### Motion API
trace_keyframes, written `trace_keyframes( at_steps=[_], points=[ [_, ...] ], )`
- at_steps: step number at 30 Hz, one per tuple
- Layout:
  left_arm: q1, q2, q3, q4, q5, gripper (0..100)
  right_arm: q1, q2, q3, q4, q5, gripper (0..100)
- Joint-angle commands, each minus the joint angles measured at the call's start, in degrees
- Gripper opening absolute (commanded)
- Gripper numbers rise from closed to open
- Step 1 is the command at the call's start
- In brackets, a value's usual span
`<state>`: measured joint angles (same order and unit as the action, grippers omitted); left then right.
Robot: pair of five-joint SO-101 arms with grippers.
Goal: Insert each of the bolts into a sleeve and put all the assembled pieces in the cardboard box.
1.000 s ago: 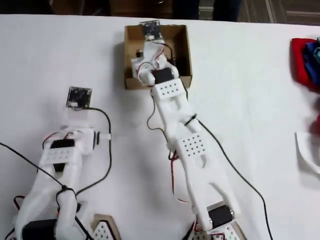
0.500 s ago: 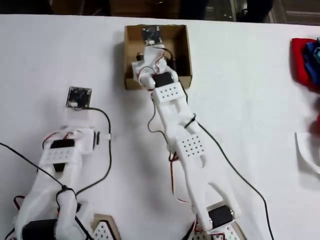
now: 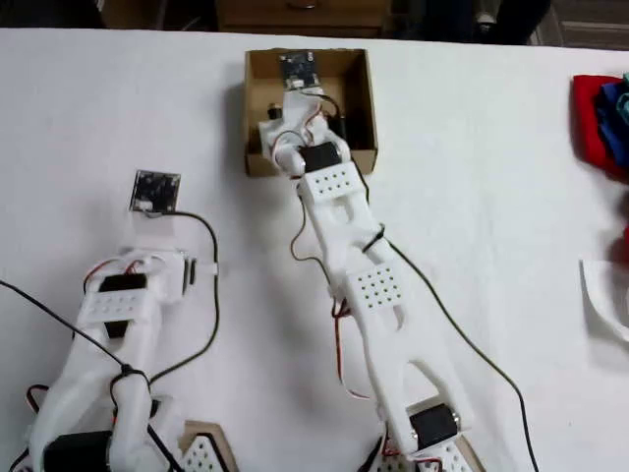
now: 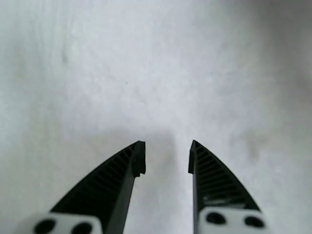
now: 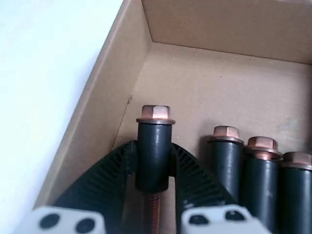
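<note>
Pinching a black sleeve (image 5: 154, 141) with its copper bolt (image 5: 155, 113) seated, the right gripper (image 5: 153, 151) has shifted slightly inside the cardboard box (image 5: 97, 122) over the last second, so release looks near. Three assembled pieces (image 5: 225, 158) sit just beside it, making four. The left gripper (image 4: 166, 158) hangs spread and empty over the table (image 4: 146, 58).
</note>
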<state>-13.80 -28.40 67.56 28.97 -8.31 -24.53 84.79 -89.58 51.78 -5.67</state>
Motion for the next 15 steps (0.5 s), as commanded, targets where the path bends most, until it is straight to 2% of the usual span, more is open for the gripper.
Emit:
trace_keyframes(
  at_steps=[1, 15],
  points=[
    [0.6, -0.2, 0.1, -0.9, 0.0, 17, 0.4, -1.1, -0.5, -0.7, 0.0, 7.0],
    [0.6, -0.2, 0.1, -0.9, 0.0, 17, 0.6, -7.5, -2.3, 0.7, 0.2, 7.7]
  ],
)
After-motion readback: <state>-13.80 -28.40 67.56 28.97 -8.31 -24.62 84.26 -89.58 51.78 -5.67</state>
